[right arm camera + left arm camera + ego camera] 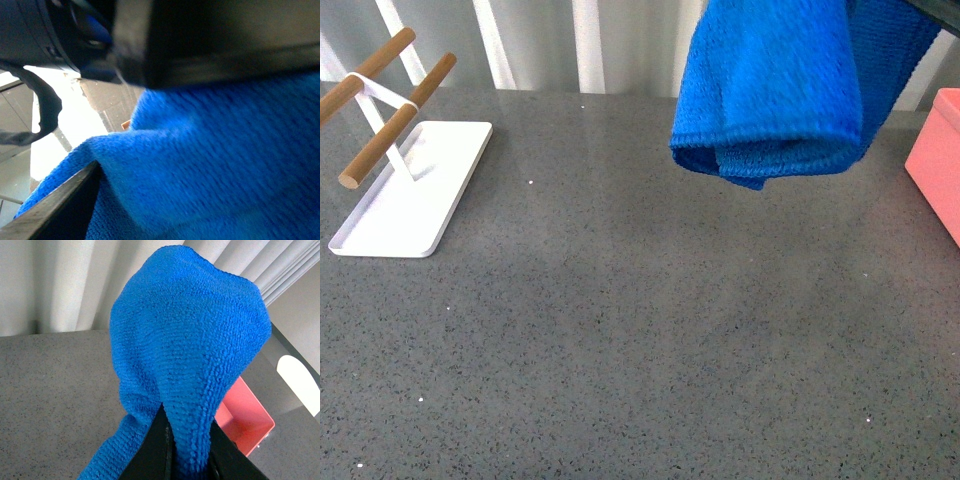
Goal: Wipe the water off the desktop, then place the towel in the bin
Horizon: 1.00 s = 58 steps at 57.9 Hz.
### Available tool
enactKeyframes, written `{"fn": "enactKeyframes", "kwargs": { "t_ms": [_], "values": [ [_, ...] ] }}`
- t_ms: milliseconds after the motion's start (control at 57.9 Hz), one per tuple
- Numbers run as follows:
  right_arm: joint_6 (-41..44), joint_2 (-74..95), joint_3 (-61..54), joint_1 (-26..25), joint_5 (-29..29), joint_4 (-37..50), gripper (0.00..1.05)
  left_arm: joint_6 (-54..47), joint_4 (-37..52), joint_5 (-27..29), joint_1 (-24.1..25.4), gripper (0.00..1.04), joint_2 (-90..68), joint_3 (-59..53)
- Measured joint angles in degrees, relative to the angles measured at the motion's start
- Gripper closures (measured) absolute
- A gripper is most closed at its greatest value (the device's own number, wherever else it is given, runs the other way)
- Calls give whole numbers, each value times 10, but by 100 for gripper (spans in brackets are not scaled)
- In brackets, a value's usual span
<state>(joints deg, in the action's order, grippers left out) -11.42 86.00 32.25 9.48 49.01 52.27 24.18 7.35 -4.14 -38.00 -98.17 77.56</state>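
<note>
**Item: towel** (770, 90). Bright blue microfibre, bunched into a loose roll with a stitched hem along its lower left edge.

**Location:** In the air above the far right part of the desktop (620, 330) and touching nothing on it. The bin (935, 160) stands just to its right. The towel is beside the bin, not over it.

**Held by:** The left gripper (190, 445) has its dark fingers closed on a pinch of cloth, and the rest mounds over them. The right gripper (140, 125) is pressed up against blue pile. That view is blurred, so I cannot tell whether it clamps or merely touches.

**Handling:** Judged soft, limp and light, and perhaps a little heavier if damp. It will sag and swing rather than hold a shape, and it is neither fragile nor slippery. It is best taken by a thick gathered fold, since a single layer or the hem could let the bulk unroll.

**Orientation:** The roll's long axis runs roughly across the front view, left to right. The folded underside faces down to the desktop, and the cloth rises toward the upper right.

**Also present:** A white tray (410, 190) with wooden bars (395, 120) stands at far left, well apart.
</note>
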Motion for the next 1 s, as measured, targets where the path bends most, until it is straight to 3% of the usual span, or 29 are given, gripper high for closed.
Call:
{"fn": "enactKeyframes", "kwargs": {
  "t_ms": [294,501,674,1002],
  "values": [
    [-4,0,7,28,-27,1,72,8,-5,-3,2,99,-3,2],
    [16,-12,7,22,-34,-29,97,10,-8,-4,12,99,-4,1],
    [37,-18,7,10,-25,-45,100,15,-5,-14,21,98,-4,-6],
    [55,-33,7,-13,-9,-61,100,25,5,-24,63,51,-1,-33]
  ]
}}
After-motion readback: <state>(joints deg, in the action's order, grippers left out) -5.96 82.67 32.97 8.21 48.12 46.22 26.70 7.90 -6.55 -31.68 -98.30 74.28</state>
